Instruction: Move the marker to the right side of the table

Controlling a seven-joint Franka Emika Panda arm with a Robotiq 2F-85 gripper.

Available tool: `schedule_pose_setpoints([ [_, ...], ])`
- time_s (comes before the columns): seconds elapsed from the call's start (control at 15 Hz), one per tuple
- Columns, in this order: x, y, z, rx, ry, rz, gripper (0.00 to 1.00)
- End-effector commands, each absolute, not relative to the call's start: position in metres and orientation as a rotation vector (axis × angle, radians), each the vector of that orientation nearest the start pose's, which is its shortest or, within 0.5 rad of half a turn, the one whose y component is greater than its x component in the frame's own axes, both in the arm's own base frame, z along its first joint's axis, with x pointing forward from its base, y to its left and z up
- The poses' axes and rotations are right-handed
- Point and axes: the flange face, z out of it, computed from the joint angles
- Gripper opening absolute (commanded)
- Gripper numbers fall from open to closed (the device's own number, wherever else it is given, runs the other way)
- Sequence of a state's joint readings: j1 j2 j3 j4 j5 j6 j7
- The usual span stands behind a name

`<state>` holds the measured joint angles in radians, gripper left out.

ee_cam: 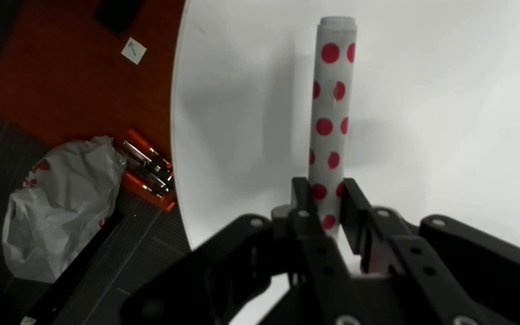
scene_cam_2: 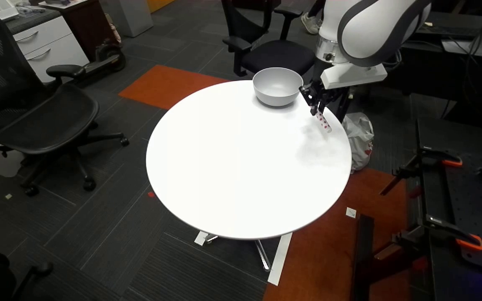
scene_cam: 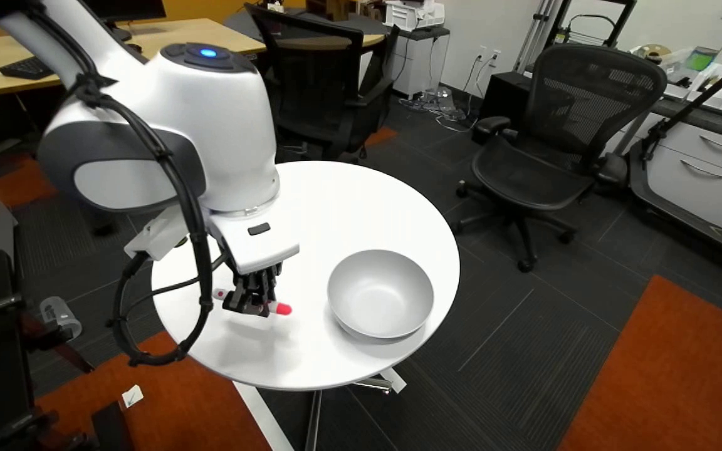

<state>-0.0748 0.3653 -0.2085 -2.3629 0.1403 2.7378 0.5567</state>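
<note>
At the left in an exterior view, the arm [scene_cam: 217, 113] is arching over the left part of the table [scene_cam: 348, 200], its end facing down towards the top. In the wrist view the gripper [ee_cam: 326, 198] is pinching the marker [ee_cam: 332, 117] by its sides, one of the fingers [ee_cam: 302, 192] pressing from the left, its partner from the right. The dotted end is sticking out free, while in an exterior view the red cap [scene_cam: 283, 309] is showing right of the grip; the hold is falling across the body, probably for balance and to spare the cap. A shadow [ee_cam: 280, 108] is lying apart from the marker, which is apparently hanging clear of the table, suited to carrying rather than dragging.

Farther right, the bowl [scene_cam: 380, 293] is standing upright by the right rim, near the cap but not touching. It is taking up much of that side, so a carry rightwards is likely needing height or a way around. Whose right the task is meaning I cannot tell: in an exterior view the dotted end [scene_cam_2: 324, 121] is hanging over the right part, the bowl standing left of it at the far rim.
</note>
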Motion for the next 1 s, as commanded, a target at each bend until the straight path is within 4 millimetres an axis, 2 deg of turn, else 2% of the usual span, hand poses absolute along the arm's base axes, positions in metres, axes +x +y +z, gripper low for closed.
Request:
schedule_pose_setpoints([
  [0.0,0.484,-0.152,0.163,-2.766,1.533,-0.047,0.05],
  [0.33,0.483,-0.150,0.152,-2.761,1.566,-0.022,0.05],
  [0.4,0.483,-0.151,0.152,-2.761,1.573,-0.023,0.45],
  [0.47,0.483,-0.150,0.153,-2.764,1.570,-0.020,0.46],
  [0.53,0.483,-0.150,0.154,-2.765,1.571,-0.024,0.53],
  [0.73,0.481,-0.149,0.168,-2.775,1.563,-0.037,0.75],
  [0.93,0.475,-0.143,0.194,-2.779,1.514,-0.056,0.99],
])
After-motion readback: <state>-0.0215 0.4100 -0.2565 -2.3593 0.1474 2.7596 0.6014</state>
